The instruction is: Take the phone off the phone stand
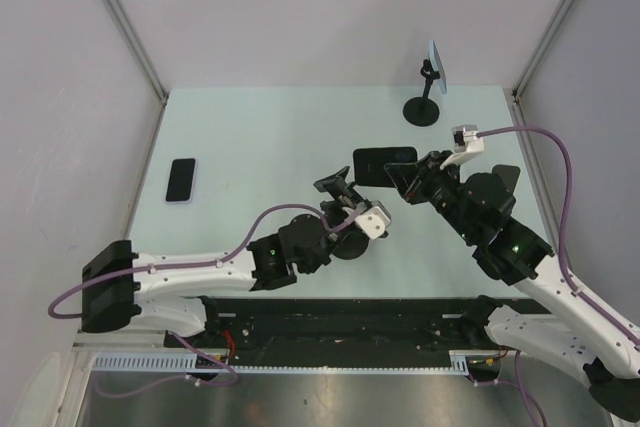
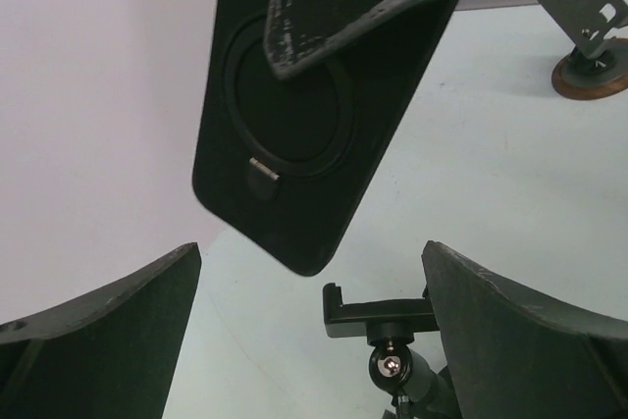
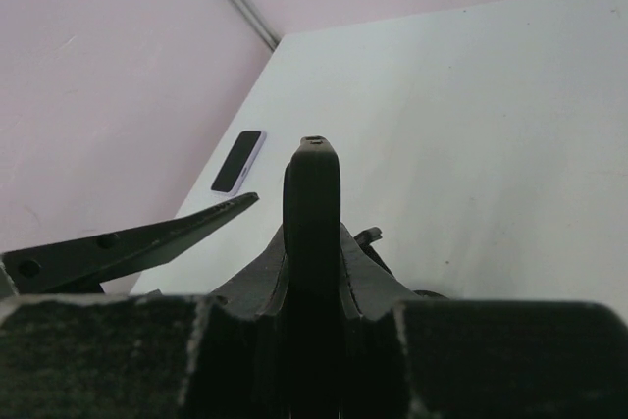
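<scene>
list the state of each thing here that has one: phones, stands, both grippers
black phone: held in the air, clear of the clamp
right gripper: shut on black phone
left gripper: open, nothing between the fingers
phone stand: clamp empty
second phone: lying flat on the table
far stand: upright

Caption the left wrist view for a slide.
Right pincer holds the phone clear of the empty stand clamp below.

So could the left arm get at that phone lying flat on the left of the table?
Probably yes: the flat phone lies alone on bare table on that arm's side, and the left gripper is open with nothing clamped.
</scene>
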Motion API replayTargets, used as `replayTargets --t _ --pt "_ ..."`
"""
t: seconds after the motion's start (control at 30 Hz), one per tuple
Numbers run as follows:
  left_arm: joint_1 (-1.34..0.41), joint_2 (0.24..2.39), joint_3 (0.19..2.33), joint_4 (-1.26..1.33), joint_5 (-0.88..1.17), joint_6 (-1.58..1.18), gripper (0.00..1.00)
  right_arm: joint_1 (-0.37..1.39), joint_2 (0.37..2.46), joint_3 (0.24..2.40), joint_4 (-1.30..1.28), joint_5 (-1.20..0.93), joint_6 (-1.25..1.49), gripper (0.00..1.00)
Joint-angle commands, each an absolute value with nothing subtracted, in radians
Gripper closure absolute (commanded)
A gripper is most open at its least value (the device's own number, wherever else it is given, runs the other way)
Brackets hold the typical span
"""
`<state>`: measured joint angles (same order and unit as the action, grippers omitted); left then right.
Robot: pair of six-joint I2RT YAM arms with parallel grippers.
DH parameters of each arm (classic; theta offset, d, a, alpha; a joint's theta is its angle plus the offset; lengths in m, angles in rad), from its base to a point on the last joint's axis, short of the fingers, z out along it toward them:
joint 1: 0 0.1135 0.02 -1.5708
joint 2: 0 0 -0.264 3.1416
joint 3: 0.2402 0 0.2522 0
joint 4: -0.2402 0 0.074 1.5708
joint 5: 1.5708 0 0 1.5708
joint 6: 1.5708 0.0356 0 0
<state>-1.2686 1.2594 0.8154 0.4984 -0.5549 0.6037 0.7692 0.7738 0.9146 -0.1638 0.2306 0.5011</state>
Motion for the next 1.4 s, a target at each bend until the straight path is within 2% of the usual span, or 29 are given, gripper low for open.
replayTargets --t 0.0,0.23,0.43,0.73,0.9,0.93,1.0,1.03,1.07,1.1,1.2,1.3,1.37 --pt "-1.293 1.302 0.868 0.612 -0.617 0.753 0.00 0.761 0.773 0.939 -0.037 0.167 0.568 1.00" --pt "-1.295 1.387 0.859 0.816 -0.730 0.863 0.00 0.761 0.782 0.939 -0.031 0.121 0.604 1.00" --pt "-1.295 1.486 0.851 1.081 -0.844 1.002 0.07 0.762 0.785 0.939 -0.026 0.097 0.629 1.00" --pt "-1.293 1.503 0.847 1.177 -0.864 1.028 0.35 0.759 0.784 0.937 -0.032 0.089 0.641 1.00" --pt "-1.293 1.496 0.831 1.181 -0.870 1.008 0.60 0.759 0.790 0.934 -0.025 0.090 0.655 1.00" --pt "-1.293 1.496 0.827 1.181 -0.871 1.006 0.70 0.759 0.790 0.933 -0.022 0.094 0.658 0.96" --pt "-1.292 1.490 0.821 1.181 -0.884 0.994 0.80 0.756 0.790 0.933 -0.017 0.100 0.658 0.89" --pt "-1.292 1.489 0.815 1.181 -0.887 0.991 0.91 0.756 0.792 0.933 -0.012 0.098 0.660 0.81" --pt "-1.292 1.486 0.813 1.181 -0.896 0.982 0.96 0.755 0.790 0.933 -0.011 0.100 0.658 0.77" --pt "-1.290 1.483 0.810 1.181 -0.902 0.980 1.00 0.753 0.790 0.933 -0.011 0.100 0.660 0.68" --pt "-1.281 1.460 0.795 1.181 -0.911 0.956 1.00 0.750 0.788 0.934 0.032 0.086 0.650 0.57" --pt "-1.263 1.434 0.772 1.180 -0.916 0.922 1.00 0.749 0.787 0.934 0.052 0.072 0.635 0.37" --pt "-1.253 1.401 0.752 1.175 -0.917 0.911 1.00 0.747 0.779 0.934 0.055 0.069 0.624 0.29"
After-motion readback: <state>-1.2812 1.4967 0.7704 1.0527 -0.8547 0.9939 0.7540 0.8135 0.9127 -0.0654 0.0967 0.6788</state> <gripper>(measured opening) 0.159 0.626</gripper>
